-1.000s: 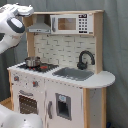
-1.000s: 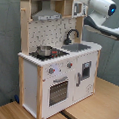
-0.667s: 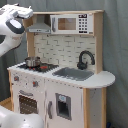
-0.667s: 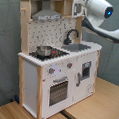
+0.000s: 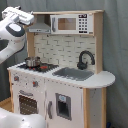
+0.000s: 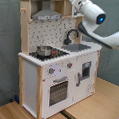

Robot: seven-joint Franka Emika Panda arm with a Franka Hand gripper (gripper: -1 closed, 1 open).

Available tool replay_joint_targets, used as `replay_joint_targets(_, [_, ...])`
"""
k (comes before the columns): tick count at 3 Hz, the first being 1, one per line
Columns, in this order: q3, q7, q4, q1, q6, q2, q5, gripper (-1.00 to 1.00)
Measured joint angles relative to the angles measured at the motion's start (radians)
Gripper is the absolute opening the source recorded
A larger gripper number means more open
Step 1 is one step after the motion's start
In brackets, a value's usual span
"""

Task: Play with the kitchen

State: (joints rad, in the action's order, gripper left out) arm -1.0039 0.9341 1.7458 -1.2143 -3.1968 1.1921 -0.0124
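Looks like barely any playing is done: the kitchen (image 5: 62,75) stands mid-frame in both exterior views, pot (image 6: 44,50) on the stove, arm (image 6: 93,14) up at 1 o'clock, can't tell the hand's state.

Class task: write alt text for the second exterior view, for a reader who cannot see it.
A tall white and light-wood toy kitchen stands on a wooden surface, with a small metal pot on its stove beside a black faucet. A white robot arm reaches over its top.
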Motion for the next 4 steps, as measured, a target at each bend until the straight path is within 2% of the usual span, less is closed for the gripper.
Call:
replay_joint_targets(3, [0.029,-0.27,-0.01,-0.081,0.08,0.127,-0.002,1.0])
replay_joint_targets(4, [0.036,-0.391,-0.025,-0.105,0.141,0.171,-0.003,1.0])
